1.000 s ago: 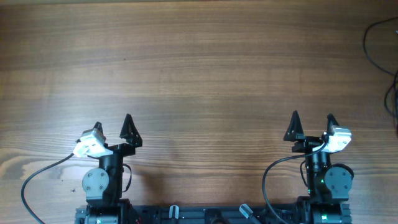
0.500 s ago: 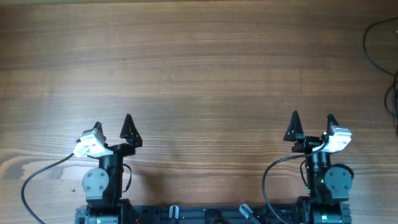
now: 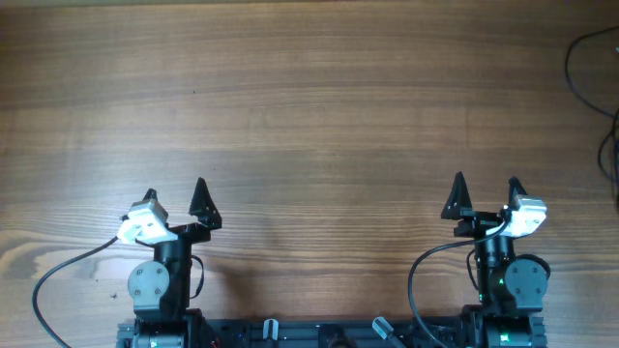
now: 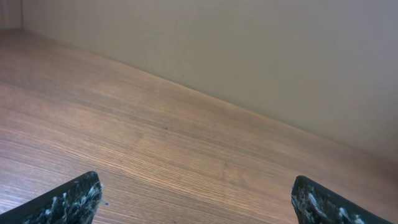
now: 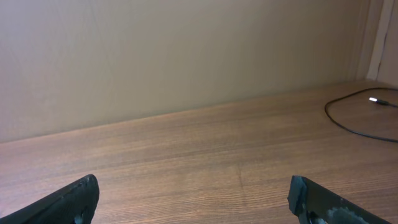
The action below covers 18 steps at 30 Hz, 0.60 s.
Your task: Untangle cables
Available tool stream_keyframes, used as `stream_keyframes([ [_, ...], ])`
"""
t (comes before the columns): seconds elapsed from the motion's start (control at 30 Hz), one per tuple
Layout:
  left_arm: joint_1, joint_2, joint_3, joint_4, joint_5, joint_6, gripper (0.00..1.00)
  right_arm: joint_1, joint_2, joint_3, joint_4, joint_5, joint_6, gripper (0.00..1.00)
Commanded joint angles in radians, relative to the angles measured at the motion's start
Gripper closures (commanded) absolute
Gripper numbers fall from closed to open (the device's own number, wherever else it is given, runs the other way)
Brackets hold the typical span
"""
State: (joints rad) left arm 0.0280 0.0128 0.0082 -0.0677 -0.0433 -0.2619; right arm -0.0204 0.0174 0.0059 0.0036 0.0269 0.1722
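Thin black cables (image 3: pixel 585 72) lie in loose loops at the table's far right edge, partly cut off by the overhead view. One loop with a small light plug tip shows in the right wrist view (image 5: pixel 357 121). My left gripper (image 3: pixel 174 190) is open and empty near the front of the table; its view (image 4: pixel 196 199) shows only bare wood between the fingers. My right gripper (image 3: pixel 486 188) is open and empty near the front right, well short of the cables; its fingers (image 5: pixel 193 199) frame bare wood.
The wooden table (image 3: pixel 309 116) stretches back to a plain beige wall (image 5: pixel 186 56). Black cables (image 3: pixel 58 275) run from both grippers back past the front edge.
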Motion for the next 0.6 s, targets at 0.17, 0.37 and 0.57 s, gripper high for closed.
stream_keyframes([
  [0.17, -0.004, -0.009, -0.002, -0.006, 0.016, 0.153, 0.00, 0.000, -0.013, 0.000, 0.005, -0.008, 0.013, 0.00],
  [0.37, -0.004, -0.009, -0.002, -0.005, 0.013, 0.201, 0.00, 0.000, -0.013, 0.000, 0.005, -0.008, 0.013, 0.00],
  [0.57, -0.004, -0.009, -0.002, -0.005, 0.012, 0.206, 0.00, 0.000, -0.013, 0.000, 0.005, -0.008, 0.013, 0.00],
])
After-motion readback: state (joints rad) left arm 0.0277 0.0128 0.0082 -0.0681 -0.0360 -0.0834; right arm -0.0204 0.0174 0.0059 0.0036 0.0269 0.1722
